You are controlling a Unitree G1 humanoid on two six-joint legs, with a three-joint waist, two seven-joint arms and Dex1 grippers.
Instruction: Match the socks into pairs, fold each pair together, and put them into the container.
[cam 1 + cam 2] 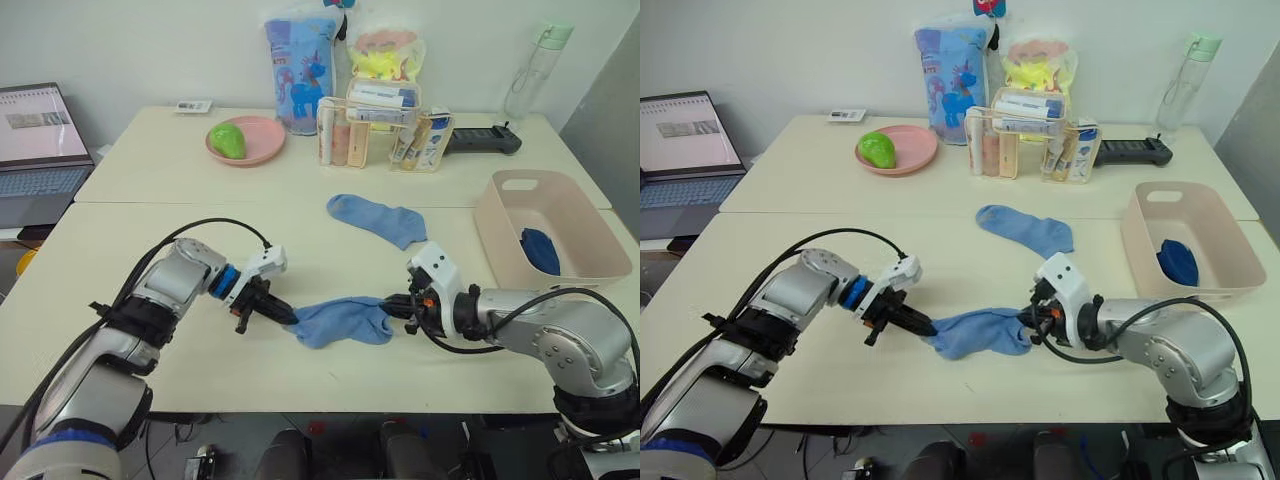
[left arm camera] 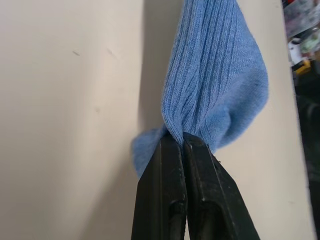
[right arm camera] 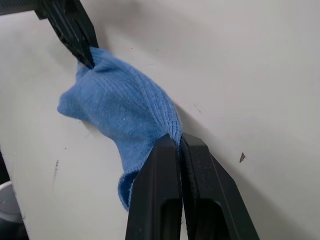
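Ribbed light-blue knit, soft and slack, is stretched between the two grippers near the front edge of the cream table (image 1: 130,250): this held sock (image 1: 342,322) is pinched at one end by the left gripper (image 1: 288,317) and at the other by the right gripper (image 1: 396,305), each pair of black fingers clamped tight on a bunched fold of fabric, as both wrist views show. Its partner, the second light-blue sock (image 1: 376,218), lies flat and slightly curved farther back on the table, well apart from the held one. My reading is that the pairing step is in hand — one blue sock has been taken up by both ends, and the next move calls for opening both grippers to leave it lying flat where it is, in front of and apart from the other; the cloth sags in the middle, so it should be kept taut to land smooth. At the right stands the container (image 1: 508,243), pale pink smooth plastic with rounded corners and a handle slot, holding a dark navy bundle (image 1: 541,250) that looks like an already finished pair. Behind are a round pink plate (image 1: 262,140) with a green object, a clear organiser (image 1: 385,137) of tubes, and a laptop (image 1: 40,140) at the far left.
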